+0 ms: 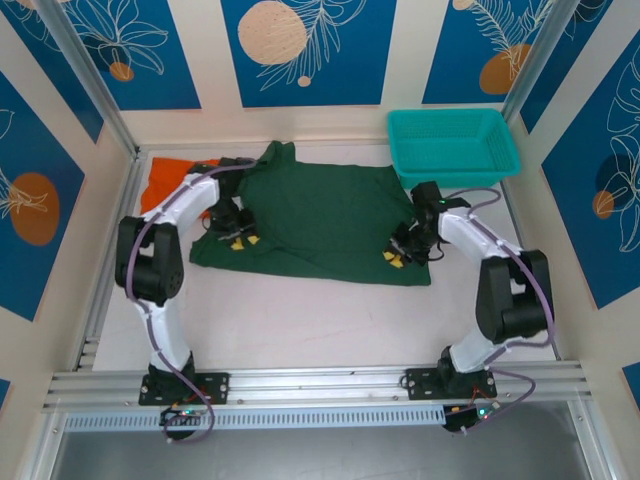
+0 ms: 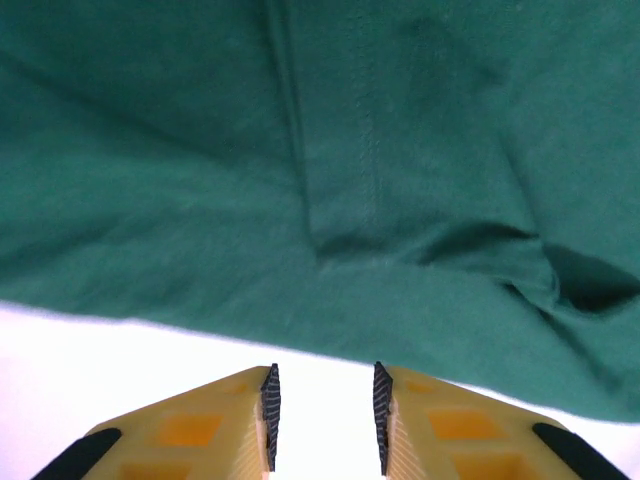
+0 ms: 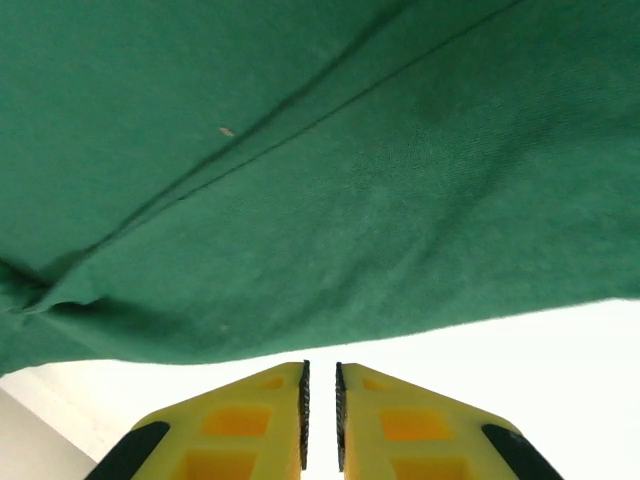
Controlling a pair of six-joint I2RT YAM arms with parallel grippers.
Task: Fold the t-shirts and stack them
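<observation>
Nearest to us, at the near hem of the green t-shirt, we find both claws low over the white table. The left gripper sits at the near left part of that hem. In its wrist view we see its yellow fingers parted, with bare table showing between the ribbed pads and no cloth in them, so it is released. The hem runs just beyond its fingertips.

The right gripper sits at the near right corner of the same shirt. We see its jaws only a thin slit apart and empty, nearly clenched but grasping nothing. Here too the edge of the cloth lies just past the tips.

The green t-shirt lies spread on the table between the two arms, front down or up we cannot tell, with its collar end pointing away from us and some creases and a seam line across it.

Beyond its far left corner lies the orange t-shirt, folded flat and partly hidden by the left arm. Beyond its far right corner stands the teal mesh basket, just beside the shirt's edge.
</observation>
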